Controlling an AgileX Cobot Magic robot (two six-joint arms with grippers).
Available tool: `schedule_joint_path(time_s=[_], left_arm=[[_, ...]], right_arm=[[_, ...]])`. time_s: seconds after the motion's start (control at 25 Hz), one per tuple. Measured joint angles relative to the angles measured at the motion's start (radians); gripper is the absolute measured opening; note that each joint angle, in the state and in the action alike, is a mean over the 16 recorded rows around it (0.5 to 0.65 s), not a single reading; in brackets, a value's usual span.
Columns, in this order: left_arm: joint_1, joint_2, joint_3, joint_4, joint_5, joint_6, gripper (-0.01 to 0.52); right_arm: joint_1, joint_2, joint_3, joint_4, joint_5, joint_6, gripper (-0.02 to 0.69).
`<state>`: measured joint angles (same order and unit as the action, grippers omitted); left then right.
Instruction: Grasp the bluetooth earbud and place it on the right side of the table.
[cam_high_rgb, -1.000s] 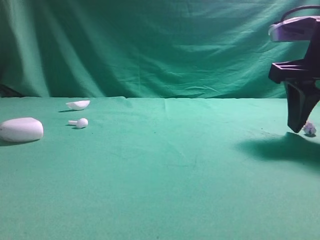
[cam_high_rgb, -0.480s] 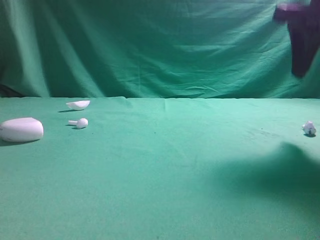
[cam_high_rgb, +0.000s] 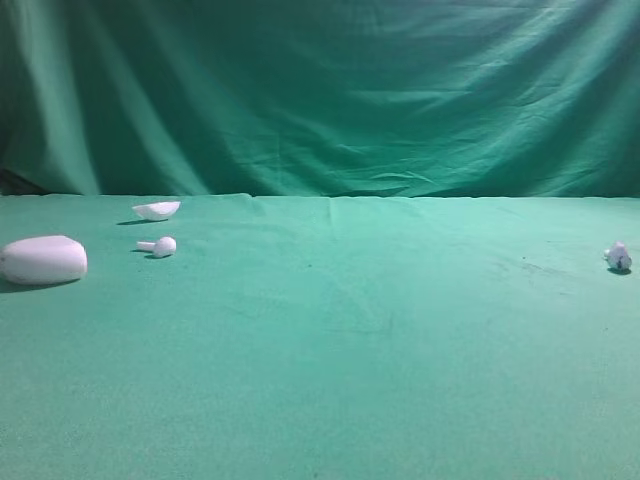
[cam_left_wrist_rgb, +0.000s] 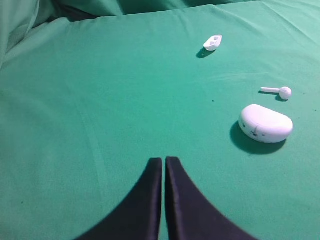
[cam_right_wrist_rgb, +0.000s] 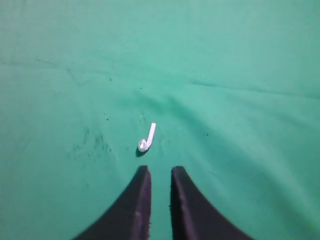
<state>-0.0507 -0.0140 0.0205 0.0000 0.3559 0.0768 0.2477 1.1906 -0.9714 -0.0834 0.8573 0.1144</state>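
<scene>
The bluetooth earbud (cam_high_rgb: 618, 257) lies on the green table (cam_high_rgb: 350, 350) at the far right, free of any grip. In the right wrist view the earbud (cam_right_wrist_rgb: 146, 140) rests just ahead and slightly left of my right gripper (cam_right_wrist_rgb: 160, 169), whose black fingers stand a narrow gap apart with nothing between them. My left gripper (cam_left_wrist_rgb: 164, 160) hovers over bare cloth with its fingers pressed together and empty. Neither gripper shows in the exterior view.
At the far left lie a white oval case (cam_high_rgb: 42, 259), a second white earbud with a longer stem (cam_high_rgb: 158, 245) and a small white shell-shaped piece (cam_high_rgb: 156, 209). In the left wrist view the case (cam_left_wrist_rgb: 265, 123) sits to the right of the fingers.
The right gripper let go of the earbud at the far right, rose and left the exterior view. The earbud stays where it was set down.
</scene>
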Motion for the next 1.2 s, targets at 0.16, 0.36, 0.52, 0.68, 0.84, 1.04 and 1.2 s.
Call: schedule_joint_path(time_s=[0.16,0.36,0.52,0.68,0.84,1.04,1.2], left_arm=[[0.0,0.0,0.0,0.0,0.0,0.0,0.0],[0.0,0.0,0.0,0.0,0.0,0.0,0.0],[0.0,0.0,0.0,0.0,0.0,0.0,0.0],[0.0,0.0,0.0,0.0,0.0,0.0,0.0],[0.0,0.0,0.0,0.0,0.0,0.0,0.0],[0.0,0.0,0.0,0.0,0.0,0.0,0.0],[0.0,0.0,0.0,0.0,0.0,0.0,0.0]], right_arm=[[0.0,-0.192,0.032,0.011,0.059,-0.013,0.071],[0.0,-0.438,0.099,0.033,0.087,-0.037,0.003],[0.0,-0.635,0.172,0.052,0.069,-0.061,0.0],[0.0,-0.813,0.24,0.078,0.039,-0.08,0.0],[0.0,-0.955,0.29,0.109,0.009,-0.09,0.0],[0.0,-1.065,0.325,0.138,-0.014,-0.096,0.0],[0.0,-1.106,0.338,0.135,-0.025,-0.105,0.0]])
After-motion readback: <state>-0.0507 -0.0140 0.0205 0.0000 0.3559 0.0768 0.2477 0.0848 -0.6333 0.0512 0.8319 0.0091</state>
